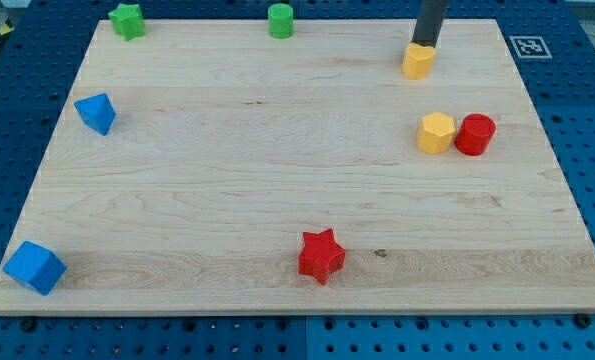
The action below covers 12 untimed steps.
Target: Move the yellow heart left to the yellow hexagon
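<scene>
My tip point(423, 44) comes down from the far edge of the wooden board point(277, 190), on the right side, and its end sits right at the far edge of the yellow heart point(418, 61), touching it or very nearly so. I have no jaws to report, only this straight dark rod, so nothing is held.

The yellow heart lies far on the right part of the board. Nearer than it and a little to the right sits the yellow hexagon point(436, 133), with clear wood between the two. The red cylinder point(474, 134) stands just to the right of the hexagon, touching it or almost.

Along the far edge, the green cylinder point(280, 20) sits near the middle and the green star point(127, 21) lies toward the far left corner. A blue block point(96, 113), its shape hard to make out, lies by the left edge. The blue cube point(34, 267) occupies the near left corner. The red star point(321, 256) rests near the near edge, about midway across.
</scene>
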Tool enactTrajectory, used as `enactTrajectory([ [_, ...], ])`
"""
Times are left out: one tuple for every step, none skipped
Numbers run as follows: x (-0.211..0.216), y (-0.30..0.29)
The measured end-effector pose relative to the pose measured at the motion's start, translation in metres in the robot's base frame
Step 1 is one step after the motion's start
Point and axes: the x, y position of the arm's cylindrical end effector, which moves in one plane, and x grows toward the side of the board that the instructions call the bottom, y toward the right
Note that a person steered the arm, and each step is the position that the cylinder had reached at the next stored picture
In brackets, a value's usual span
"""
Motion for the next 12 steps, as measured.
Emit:
enactTrajectory([
  [0.02, -0.015],
  [0.041, -0.027],
  [0.064, -0.039],
  [0.073, -0.062],
  [0.073, -0.098],
  [0.081, -0.098],
  [0.073, -0.073],
  [0.074, -0.061],
  [0.093, -0.061],
  [0.115, -0.061],
  [0.126, -0.061],
  [0.124, -0.07],
])
